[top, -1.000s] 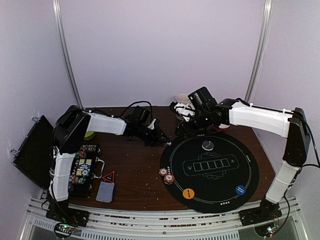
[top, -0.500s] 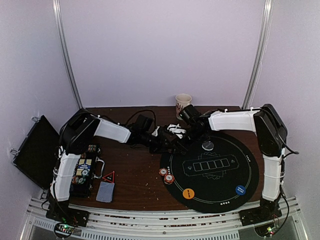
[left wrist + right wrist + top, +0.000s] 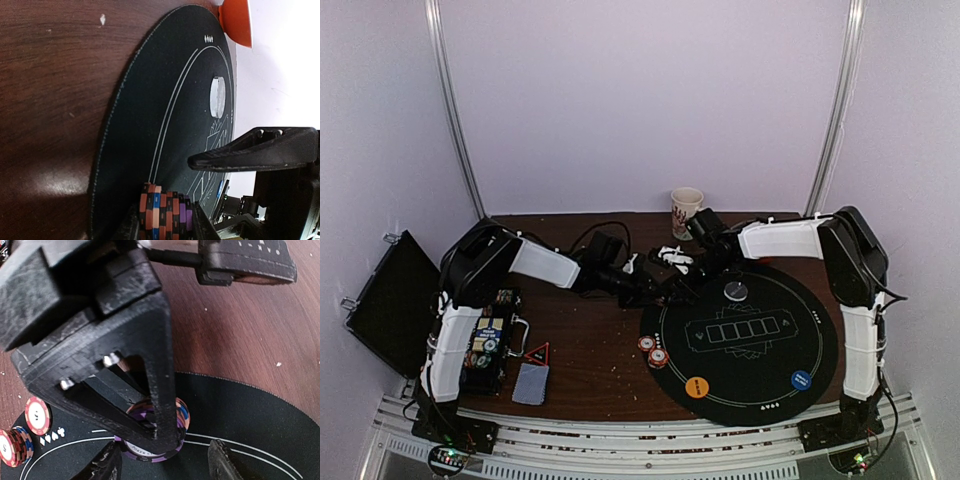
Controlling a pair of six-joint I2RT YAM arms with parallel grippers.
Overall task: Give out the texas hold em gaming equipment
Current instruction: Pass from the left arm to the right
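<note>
So in the last second your right arm has swung in from the far-right side of the worktop and folded up. The right gripper (image 3: 672, 268) now sits right up against the left gripper (image 3: 648, 290) at the far-left rim of the round black mat (image 3: 820, 340).

The left jaws are clamped on a short stack of chips (image 3: 162, 212), a mix of orange, blue and purple. It's lying flat over that rim, and I can't tell if it rests on the mat or hangs just above it. Your right fingertips (image 3: 108, 465) stand apart, one on either side of the same stack, not gripping anything yet.

What I'd worry about is how crowded it is in there. From the right wrist view, a left finger cuts straight across the stack. Close the right jaws now and you could pinch that finger instead of the chips. Or you'd catch only some of them, shear the loose stack and spill it. Letting go with the left too early would probably dump it too.

Pose-wise, the left arm reaches low and long from its near-left base. The right stands upright, with its forearm running left along the mat's far edge and the wrist tipped down.

Further out, two red-and-white chip stacks (image 3: 653, 350) sit at the mat's left edge, and the clear-grey button (image 3: 736, 290) sits near its far edge.
</note>
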